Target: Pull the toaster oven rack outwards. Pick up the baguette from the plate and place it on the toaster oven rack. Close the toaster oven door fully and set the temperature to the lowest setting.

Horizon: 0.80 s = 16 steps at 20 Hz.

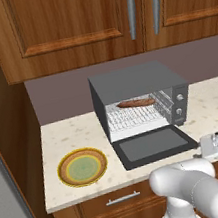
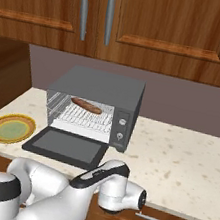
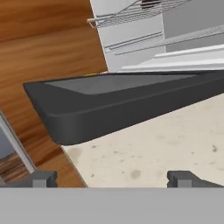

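Nearest the camera, at the bottom of the hand view, the tool [image 3: 112, 178] is sitting with its fingertips spread as wide as they go, gripping nothing, low over the speckled worktop [image 3: 166, 140]. Just beyond it, across the middle of that frame, the toaster oven door [image 3: 122, 103] is lying folded flat on its bottom hinge, its front edge facing the tool.

That door is the thing to handle now, judging by the layout: it looks like a stiff, flat panel that will swing rather than bend, smooth and probably slippery on its faces, so the free front edge is the sensible place to push or take hold from underneath.

Further back, in the centre of the left base view, the toaster oven [image 1: 139, 98] is standing open with the baguette [image 1: 136, 103] lying across the toaster oven rack [image 1: 133, 118]. The rack is showing at the oven mouth above the door and may hinder closing if it is projecting. The knobs [image 1: 180, 104] are sitting on the right-hand panel. At lower left, the plate [image 1: 82, 167] is resting well apart from the door, out of the way.
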{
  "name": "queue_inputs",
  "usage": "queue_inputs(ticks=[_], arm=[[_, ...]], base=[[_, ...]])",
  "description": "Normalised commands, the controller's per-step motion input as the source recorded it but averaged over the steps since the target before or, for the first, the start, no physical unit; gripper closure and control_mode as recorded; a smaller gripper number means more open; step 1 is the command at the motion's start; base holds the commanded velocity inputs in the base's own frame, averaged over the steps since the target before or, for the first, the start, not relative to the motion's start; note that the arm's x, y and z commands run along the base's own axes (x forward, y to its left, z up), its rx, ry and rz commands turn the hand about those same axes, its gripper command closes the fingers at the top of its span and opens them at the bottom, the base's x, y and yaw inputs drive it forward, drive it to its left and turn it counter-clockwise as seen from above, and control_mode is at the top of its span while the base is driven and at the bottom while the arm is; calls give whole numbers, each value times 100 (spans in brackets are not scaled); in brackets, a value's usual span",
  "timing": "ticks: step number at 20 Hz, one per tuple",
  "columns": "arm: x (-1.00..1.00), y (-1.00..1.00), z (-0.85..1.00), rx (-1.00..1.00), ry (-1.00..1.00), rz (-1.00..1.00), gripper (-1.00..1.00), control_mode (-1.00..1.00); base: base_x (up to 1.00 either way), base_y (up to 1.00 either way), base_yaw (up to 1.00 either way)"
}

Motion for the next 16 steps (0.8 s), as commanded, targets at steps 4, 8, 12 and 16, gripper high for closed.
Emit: queue_inputs(ticks=[4, 8, 12, 16], arm=[[8, 1, -2, 1, 0, -5, -100, -100], [10, 25, 3, 0, -5, -16, -100, -100], [11, 50, 8, 0, -9, -24, -100, -100], [13, 64, 5, 0, -7, -24, -100, -100]], base=[[0, 0, 0], [0, 0, 0], [0, 0, 0], [0, 0, 0]])
